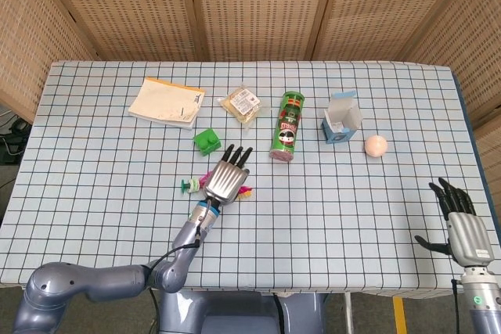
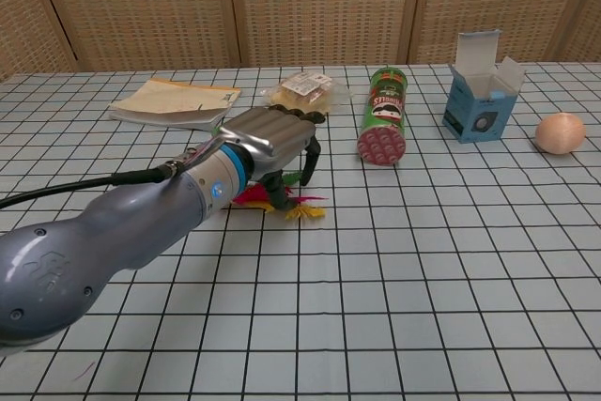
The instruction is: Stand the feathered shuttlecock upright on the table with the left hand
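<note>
Shuttlecock [image 1: 190, 185]: lying flat on the checked worktop [image 1: 94, 193], feathers [image 2: 299, 209] poking out from beneath the hand.
Left robot hand [image 1: 227, 178]: palm-down over the shuttlecock, fingers spread, nothing gripped.
Right robot hand [image 1: 463, 228]: at the worktop's near right edge, fingers apart, empty.

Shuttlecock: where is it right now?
In the head view the shuttlecock lies flat on the table left of centre, mostly under the left hand, below the green block.
</note>
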{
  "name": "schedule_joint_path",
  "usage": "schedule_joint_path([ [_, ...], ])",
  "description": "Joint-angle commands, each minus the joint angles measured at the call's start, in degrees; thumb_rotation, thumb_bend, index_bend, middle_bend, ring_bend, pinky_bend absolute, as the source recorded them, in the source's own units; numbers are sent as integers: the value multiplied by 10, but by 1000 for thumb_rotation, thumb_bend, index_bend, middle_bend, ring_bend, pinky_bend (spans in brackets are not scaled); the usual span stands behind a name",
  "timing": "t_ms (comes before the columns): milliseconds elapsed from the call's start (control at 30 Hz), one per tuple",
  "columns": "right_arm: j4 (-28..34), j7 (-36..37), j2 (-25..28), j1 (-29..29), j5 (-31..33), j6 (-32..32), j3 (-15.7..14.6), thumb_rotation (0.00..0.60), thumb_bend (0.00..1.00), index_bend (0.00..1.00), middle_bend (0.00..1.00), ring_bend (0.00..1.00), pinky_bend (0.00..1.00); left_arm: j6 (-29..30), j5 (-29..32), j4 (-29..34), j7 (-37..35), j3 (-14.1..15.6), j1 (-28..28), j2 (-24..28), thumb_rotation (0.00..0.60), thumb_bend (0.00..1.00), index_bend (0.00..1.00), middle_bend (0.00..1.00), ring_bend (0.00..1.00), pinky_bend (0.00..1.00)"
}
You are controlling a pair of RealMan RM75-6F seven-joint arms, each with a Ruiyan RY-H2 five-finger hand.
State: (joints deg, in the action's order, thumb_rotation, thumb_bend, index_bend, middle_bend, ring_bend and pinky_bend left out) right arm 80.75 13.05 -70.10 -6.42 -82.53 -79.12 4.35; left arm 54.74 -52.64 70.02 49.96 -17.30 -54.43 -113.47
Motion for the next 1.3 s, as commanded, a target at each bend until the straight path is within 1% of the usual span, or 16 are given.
schedule_joint_path([
  [33, -1, 2, 0, 0, 1, 0, 1, 600, 55, 100, 0, 0, 0, -2, 2, -3, 0, 4, -4, -4, 600, 337, 525, 0, 0, 0],
  [367, -3, 12, 2, 0, 3, 1, 3, 600, 55, 100, 0, 0, 0, 0, 10, -22, 0, 10, -19, -23, 600, 343, 528, 0, 0, 0],
  [467, -3, 14, 3, 0, 3, 2, 4, 600, 55, 100, 0, 0, 0, 2, 11, -26, 1, 10, -24, -26, 600, 366, 531, 0, 0, 0],
  [733, -2, 16, 3, 1, 3, -1, 4, 600, 55, 98, 0, 0, 0, 8, 18, -26, 7, 13, -27, -25, 600, 369, 534, 0, 0, 0],
  [1067, -3, 17, 4, 2, 1, -3, 5, 600, 55, 95, 0, 0, 0, 10, 19, -34, 7, 23, -29, -26, 600, 468, 574, 0, 0, 0],
  [1300, -5, 18, 3, 2, 0, -3, 4, 600, 55, 95, 0, 0, 0, 21, 9, -26, -1, 28, -24, -16, 600, 475, 605, 0, 0, 0],
])
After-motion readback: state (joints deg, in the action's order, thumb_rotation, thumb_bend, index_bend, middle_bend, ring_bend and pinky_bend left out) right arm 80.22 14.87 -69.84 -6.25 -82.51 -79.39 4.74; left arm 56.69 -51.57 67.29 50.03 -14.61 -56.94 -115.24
